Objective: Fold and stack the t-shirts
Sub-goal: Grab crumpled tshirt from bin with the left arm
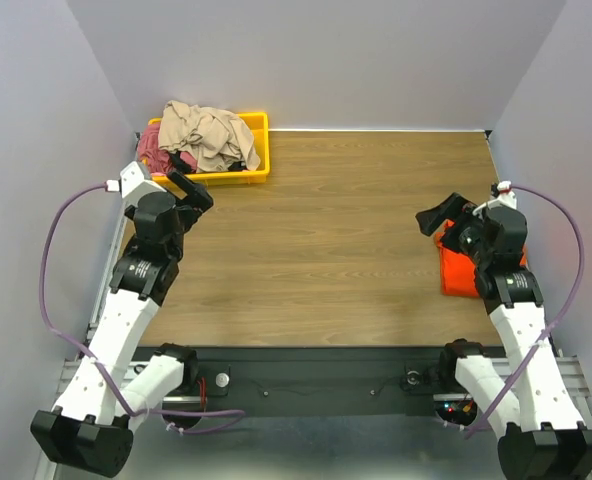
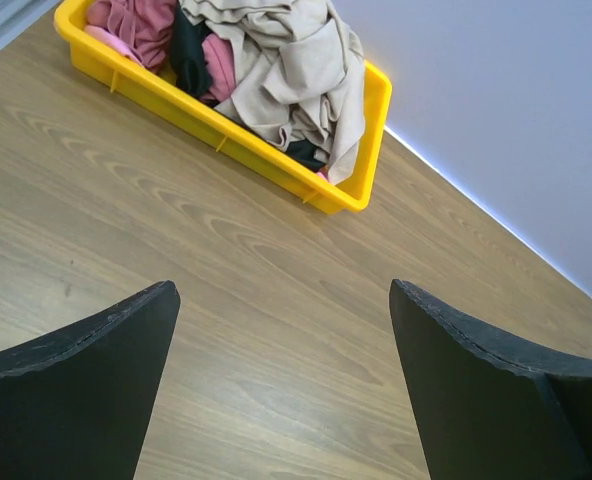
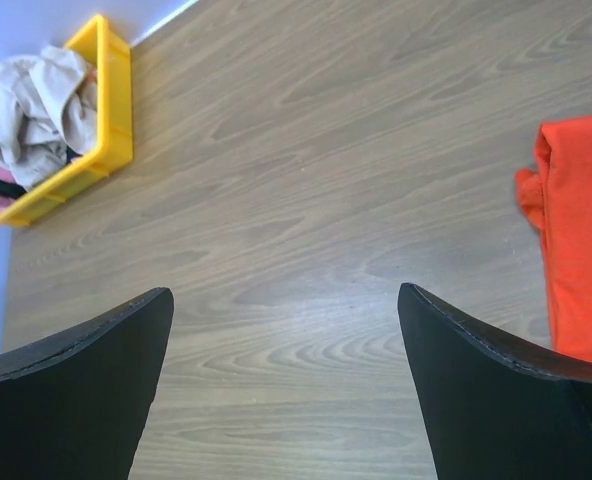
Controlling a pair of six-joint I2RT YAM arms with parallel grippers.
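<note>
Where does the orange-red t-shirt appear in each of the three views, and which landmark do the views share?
Top external: the orange-red t-shirt lies at the right side, about mid-height.
Left wrist: not in this picture.
Right wrist: at the right edge, cut off by the frame.
Shared landmark: the yellow bin, upper left in top external, top of left wrist, upper left corner of right wrist.

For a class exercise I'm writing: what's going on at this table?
Above the wooden table, the robot's left gripper and right gripper hover open, holding nothing. A bright orange-red t-shirt lies folded at the right edge. The yellow plastic bin in the far-left corner holds a crumpled tan tee, a rose-red tee and black cloth.
</note>
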